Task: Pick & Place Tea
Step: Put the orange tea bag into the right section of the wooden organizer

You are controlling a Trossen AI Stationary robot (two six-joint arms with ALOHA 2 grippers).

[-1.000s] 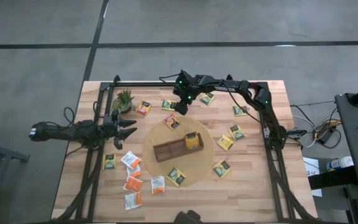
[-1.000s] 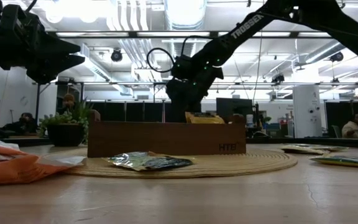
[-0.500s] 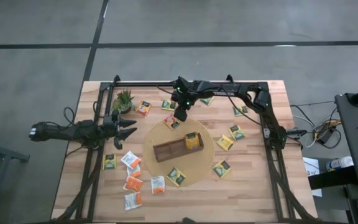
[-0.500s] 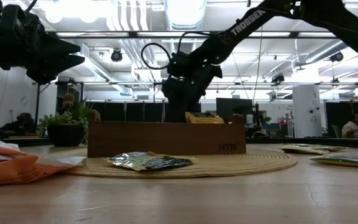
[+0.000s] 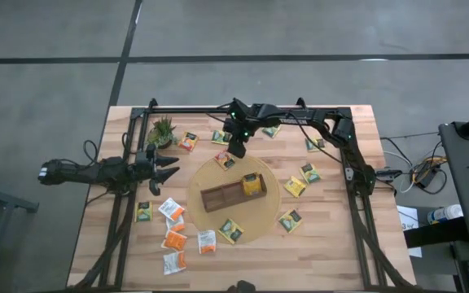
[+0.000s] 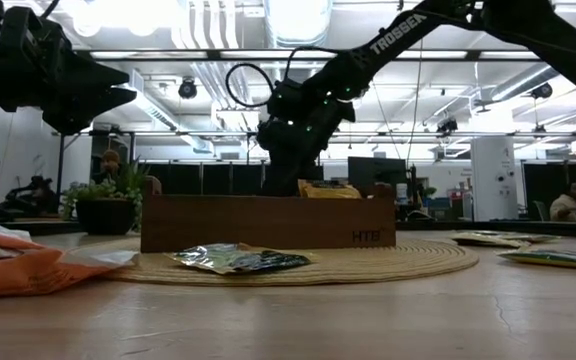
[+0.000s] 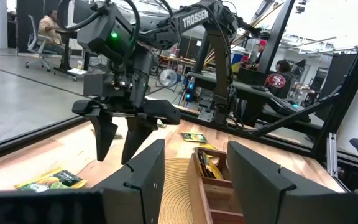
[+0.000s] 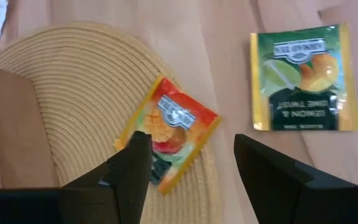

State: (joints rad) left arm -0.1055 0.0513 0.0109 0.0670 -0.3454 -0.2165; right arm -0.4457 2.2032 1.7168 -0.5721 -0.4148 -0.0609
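Slightly leftward since a second ago, the right gripper (image 5: 234, 152) hangs, fingers wide and empty, over an orange sachet (image 8: 168, 131) on the woven mat's (image 5: 263, 220) far edge; left gripper (image 5: 169, 168) waits, spread wide, left of the mat

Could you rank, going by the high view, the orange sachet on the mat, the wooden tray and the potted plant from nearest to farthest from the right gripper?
1. The orange sachet lies at the mat's far edge, just under the open right gripper.
2. The wooden tray sits at the mat's middle.
3. The potted plant stands at the table's far left corner.
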